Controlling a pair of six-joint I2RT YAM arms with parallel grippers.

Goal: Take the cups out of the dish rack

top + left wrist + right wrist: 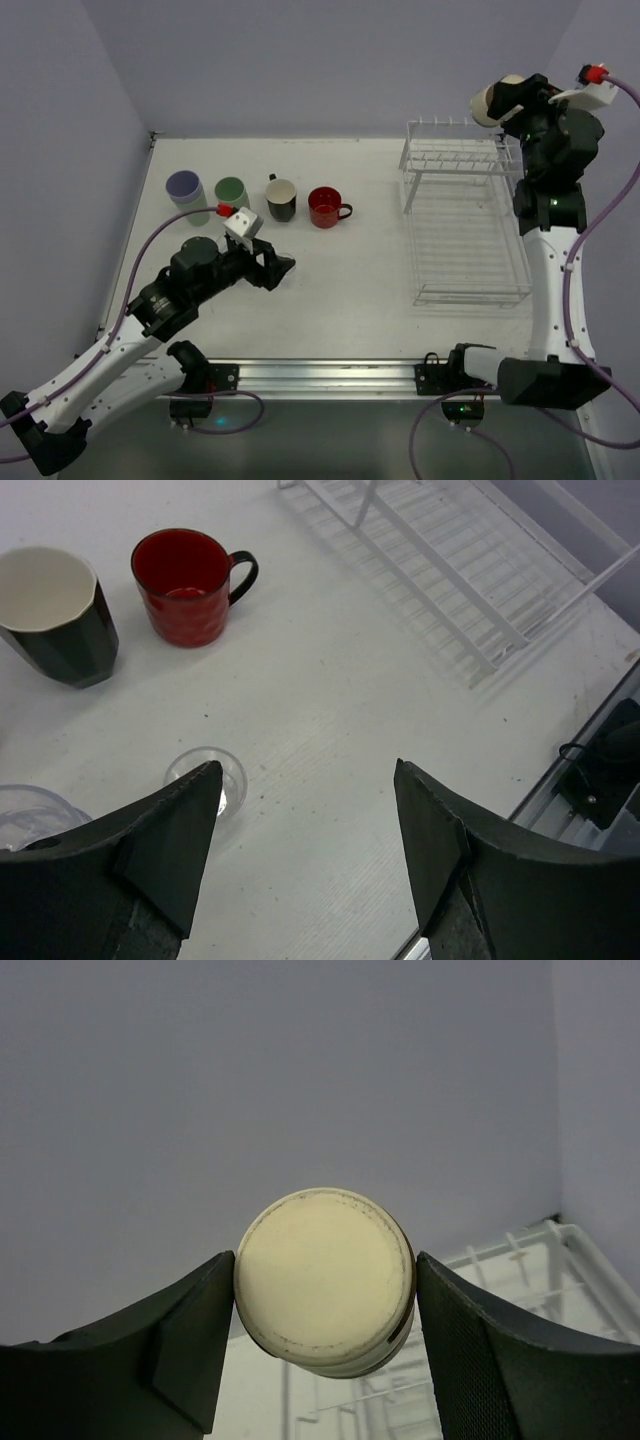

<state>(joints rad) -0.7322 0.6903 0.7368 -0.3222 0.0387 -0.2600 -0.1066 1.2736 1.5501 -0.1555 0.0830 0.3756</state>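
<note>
Glass (pixel 228 772) beside wide-open left fingers (pixel 170 845) shows best in wrist view; right fingers (pixel 180 1350) grip beige cup (pixel 325 1280).

The red mug (pixel 185 590) and black mug (pixel 60 630) are shiny. The small glass (pixel 232 778) is clear. The dish rack (pixel 470 240) is thin white wire. The beige cup (pixel 325 1278) looks smooth and dull

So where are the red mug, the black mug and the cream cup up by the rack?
red mug (pixel 324 207): top external view, on its red inside.
black mug (pixel 281 193): top external view, on its cream inside.
cream cup (pixel 325 1278): right wrist view, on the flat round end facing the camera.
</note>
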